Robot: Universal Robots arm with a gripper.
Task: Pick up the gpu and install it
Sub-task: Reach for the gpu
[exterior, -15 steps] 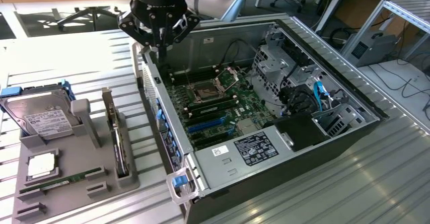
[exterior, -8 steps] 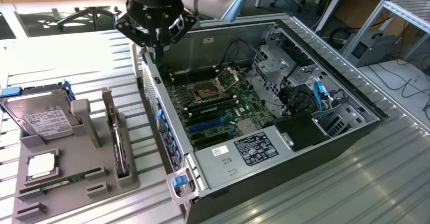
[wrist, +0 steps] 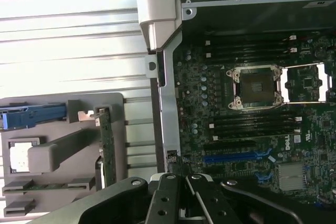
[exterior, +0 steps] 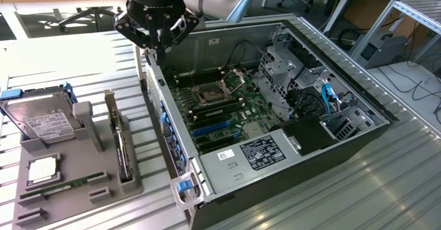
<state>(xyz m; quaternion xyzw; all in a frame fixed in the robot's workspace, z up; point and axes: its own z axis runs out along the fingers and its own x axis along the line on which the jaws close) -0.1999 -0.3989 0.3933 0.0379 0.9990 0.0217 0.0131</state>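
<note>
the gpu (exterior: 121, 147), a thin dark card with a silver metal bracket at its far end, stood on edge in a slot of the grey moulded parts tray (exterior: 69, 204) on the exterior view's left, and nothing touched it. in the wrist view the same card (wrist: 105, 140) showed as a narrow strip upright in the tray (wrist: 113, 103), well apart from the fingers. around it in the tray lay a boxy silver hard drive with a white label (exterior: 45, 121) in a blue carrier at the far end, a square silver processor (exterior: 43, 170) nearer, and a slim green ram stick (exterior: 62, 184) nearest. to the right of the tray lay the open black and silver computer case (exterior: 358, 93) on its side on the slatted metal table (exterior: 344, 199), its green motherboard (exterior: 227, 111) exposed and the blue expansion slot (exterior: 210, 129) bare, with no card seated in it. the black gripper (exterior: 160, 46) hung above the far left corner of the case, over its rear wall, with its pincer drawn narrow, fingers together and holding nothing; the wrist view showed the gripper (wrist: 181, 182) over the case's edge beside the tray. as a judgement, the task stood at its beginning: the card was not yet grasped, so the pick-up, the carry to the case and the seating in the slot were all left to do.
</note>
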